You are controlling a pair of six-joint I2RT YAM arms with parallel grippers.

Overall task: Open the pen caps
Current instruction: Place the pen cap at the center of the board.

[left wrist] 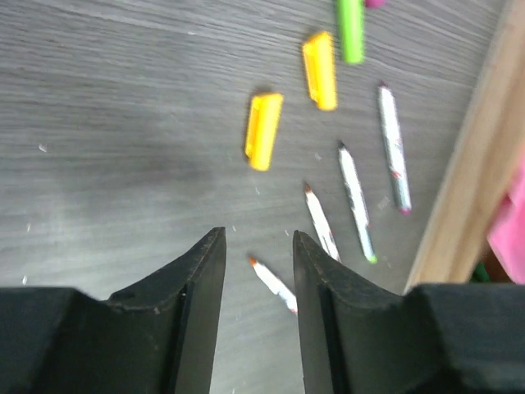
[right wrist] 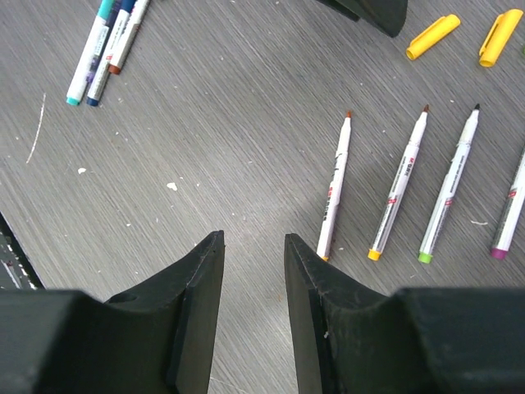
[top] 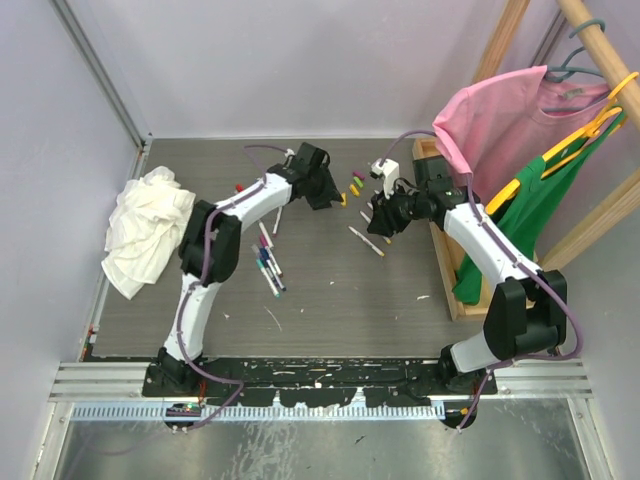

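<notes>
1. Left gripper [left wrist: 258, 238] hangs just near the caps [left wrist: 263, 131], its jaws parted and empty.
2. Right gripper [right wrist: 253, 240] is likewise parted and empty, high over bare table [right wrist: 205, 148], left of the uncapped pens [right wrist: 399, 189].
3. The pulled-off caps lie in a loose line at the far centre, apart from the barrels. It looks like a drop spot. The left wrist view shows two yellow, one green and the edge of a pink one.
4. Four uncapped pens lie side by side with tips pointing one way, probably a finished row.
5. Capped pens [right wrist: 86, 53] are bunched further left. Three show in the right wrist view, so work seems to remain.
6. One rag [top: 145, 230] lies at the left edge.
</notes>
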